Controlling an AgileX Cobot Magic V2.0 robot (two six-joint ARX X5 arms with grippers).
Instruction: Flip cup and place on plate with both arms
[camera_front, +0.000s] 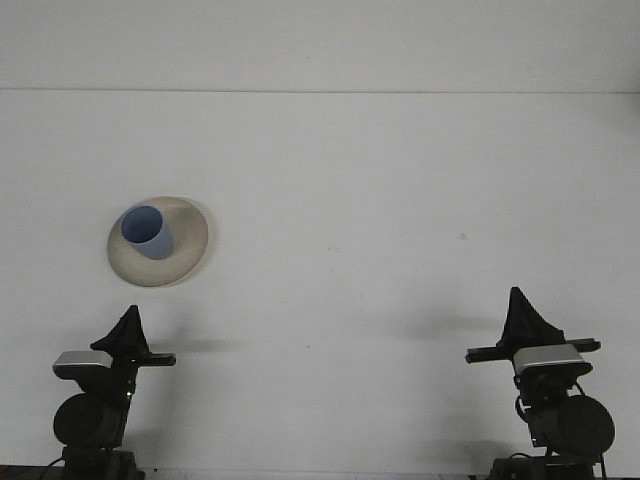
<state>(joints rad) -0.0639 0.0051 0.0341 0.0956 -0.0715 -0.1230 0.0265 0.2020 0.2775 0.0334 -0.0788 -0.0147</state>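
A blue cup (148, 232) stands mouth-up on a cream plate (185, 250) at the left of the white table. My left gripper (129, 322) sits low near the front edge, below the plate and a little apart from it, its fingers together in a point with nothing held. My right gripper (519, 308) is at the front right, far from the cup, also shut and holding nothing.
The white table (350, 200) runs back to a far edge against a white wall. The two arm bases stand at the front left and front right corners.
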